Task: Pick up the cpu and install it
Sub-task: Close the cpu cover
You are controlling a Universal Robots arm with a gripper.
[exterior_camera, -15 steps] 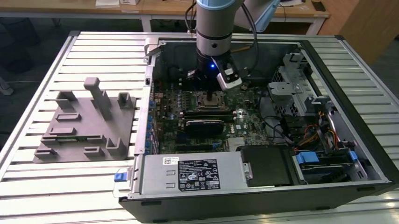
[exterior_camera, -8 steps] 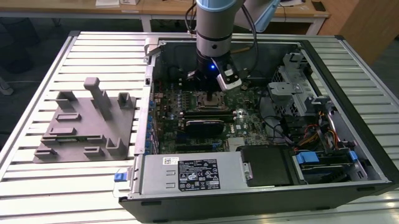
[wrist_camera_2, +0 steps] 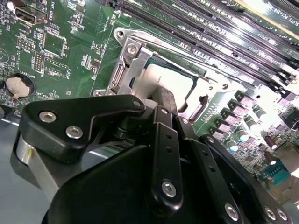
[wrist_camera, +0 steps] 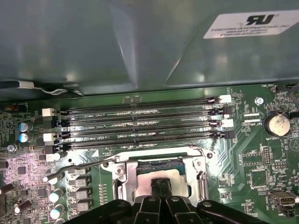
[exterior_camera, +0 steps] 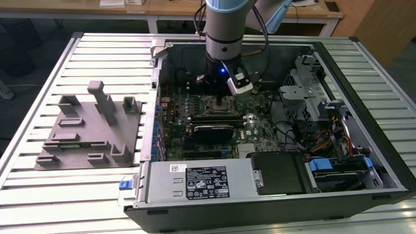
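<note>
Gripper (exterior_camera: 217, 94): lowered on the arm into the open computer case (exterior_camera: 373, 122), right over the socket (exterior_camera: 219, 104) on the motherboard (wrist_camera_2: 70, 28).
Finger state: both wrist views show the two black fingers (wrist_camera: 156, 189) pressed together with no gap between them. Their tips sit at the cpu's top face; I cannot tell whether they touch it.
Cpu (wrist_camera_2: 180, 81): silvery square lying flat inside the socket, partly hidden by the fingertips.
Socket frame (wrist_camera_2: 125, 63): metal bracket bordering the cpu. A thin wire lever (wrist_camera: 81, 164) runs off from it.
Memory slots (wrist_camera: 140, 123): long parallel black rows just beside the socket.
Coin cell (wrist_camera: 276, 124): round, on the board, well apart from the socket.
Fixture block (exterior_camera: 85, 131): grey plastic, on the slatted table (exterior_camera: 39, 63) at the exterior view's left of the case, well apart from the gripper.
</note>
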